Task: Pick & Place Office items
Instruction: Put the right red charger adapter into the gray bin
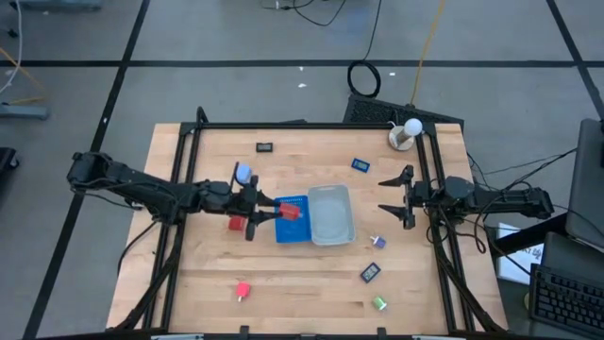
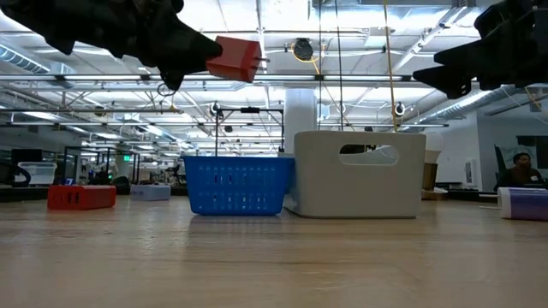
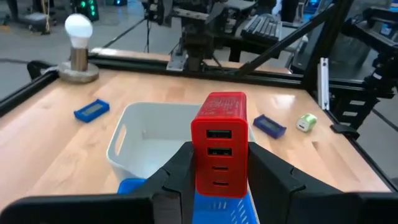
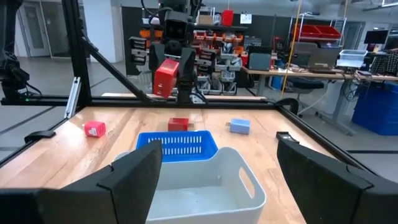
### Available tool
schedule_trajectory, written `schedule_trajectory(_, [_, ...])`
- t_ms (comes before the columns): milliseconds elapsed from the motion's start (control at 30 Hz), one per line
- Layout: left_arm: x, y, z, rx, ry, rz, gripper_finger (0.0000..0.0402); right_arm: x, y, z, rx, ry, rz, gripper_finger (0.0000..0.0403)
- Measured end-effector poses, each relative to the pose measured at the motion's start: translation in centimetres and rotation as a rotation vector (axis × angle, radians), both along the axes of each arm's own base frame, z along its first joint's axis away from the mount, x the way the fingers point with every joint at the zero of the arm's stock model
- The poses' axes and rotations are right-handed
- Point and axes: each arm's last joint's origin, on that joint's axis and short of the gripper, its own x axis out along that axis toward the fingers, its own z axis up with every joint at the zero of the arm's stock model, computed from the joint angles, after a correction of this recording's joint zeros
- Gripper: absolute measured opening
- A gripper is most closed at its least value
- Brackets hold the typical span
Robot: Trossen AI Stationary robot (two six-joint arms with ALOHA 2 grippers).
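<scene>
Wooden table [image 1: 189, 274] mid-job: left gripper [image 1: 269, 212] holding red plastic block [image 1: 291, 212] above blue ribbed tray [image 1: 294, 231], right gripper [image 1: 392, 199] wide open, other pieces still scattered.

One camera looks straight down on the whole counter [image 1: 311, 283]. One sits low at the counter's edge, looking flat across. Each wrist camera looks past its own arm, facing the other. All four see the blue tray [image 1: 291, 222] and the white tray [image 1: 332, 215], blue at nine o'clock.

My left gripper [image 1: 267, 214] raised, reaching toward 3 o'clock, fingers clamped; my right gripper [image 1: 394, 196] at 3 o'clock, fingers spread.
</scene>
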Motion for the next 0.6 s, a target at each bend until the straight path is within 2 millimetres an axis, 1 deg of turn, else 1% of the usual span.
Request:
schedule_trajectory(167, [0.02, -0.1, 0.21, 0.016, -0.023, -0.008, 0.0115, 0.0, 0.0, 0.0, 0.003, 0.0, -0.002, 0.0308])
schedule_trajectory(333, [-0.02, -0.09, 0.02, -0.005, -0.001, -0.003, 0.0115, -0.01, 0.0, 0.14, 0.014, -0.016, 0.0, 0.0308])
schedule_trajectory(500, [-0.08, -0.03, -0.3, -0.081, 0.037, 0.015, 0.0115, -0.01, 0.0, 0.15, 0.015, -0.016, 0.001, 0.0308])
schedule_trajectory(600, [-0.1, 0.39, -0.45, -0.153, 0.076, 0.024, 0.0115, 0.0, 0.0, 0.15, 0.016, -0.016, 0.001, 0.0308])
